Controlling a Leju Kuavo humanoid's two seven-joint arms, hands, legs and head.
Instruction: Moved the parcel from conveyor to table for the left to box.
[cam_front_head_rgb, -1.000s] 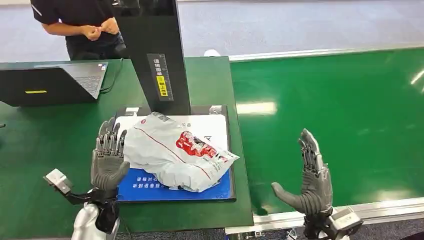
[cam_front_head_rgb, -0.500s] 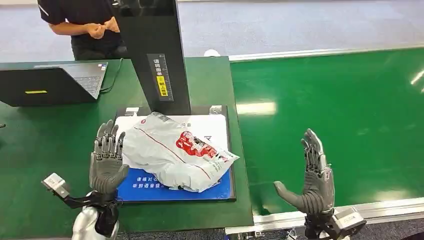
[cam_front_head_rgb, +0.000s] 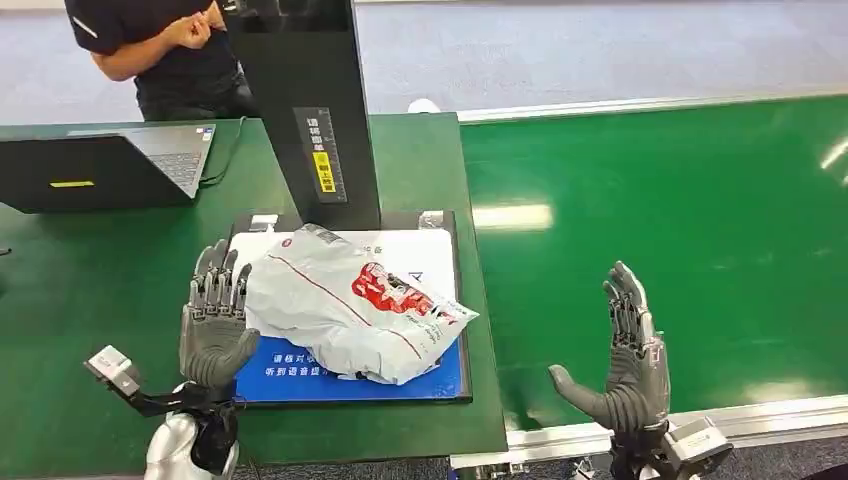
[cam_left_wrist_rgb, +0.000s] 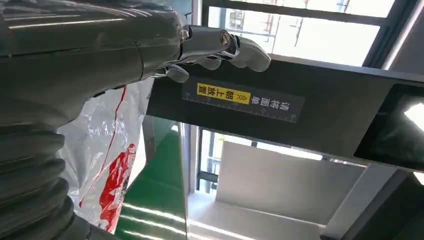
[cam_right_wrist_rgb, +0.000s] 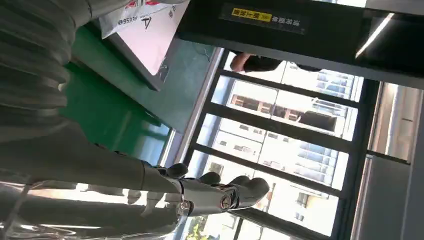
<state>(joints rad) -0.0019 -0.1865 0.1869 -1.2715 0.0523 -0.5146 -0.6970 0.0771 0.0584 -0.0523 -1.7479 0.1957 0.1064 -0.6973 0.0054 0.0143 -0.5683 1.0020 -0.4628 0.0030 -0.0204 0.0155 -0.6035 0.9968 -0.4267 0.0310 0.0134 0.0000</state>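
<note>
— Where is the crumpled grey plastic parcel with red print?
— On the white-and-blue mat on the green surface, below the black column.
— The hands?
— Left hand spread, palm just beside the parcel's edge. Right hand spread and empty over the green conveyor belt.

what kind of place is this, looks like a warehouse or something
Probably a parcel sorting or packing station. A wide green conveyor belt runs beside a green table, where a grey plastic mailer parcel with red print lies on a blue and white pad under a black scanner post.
</note>
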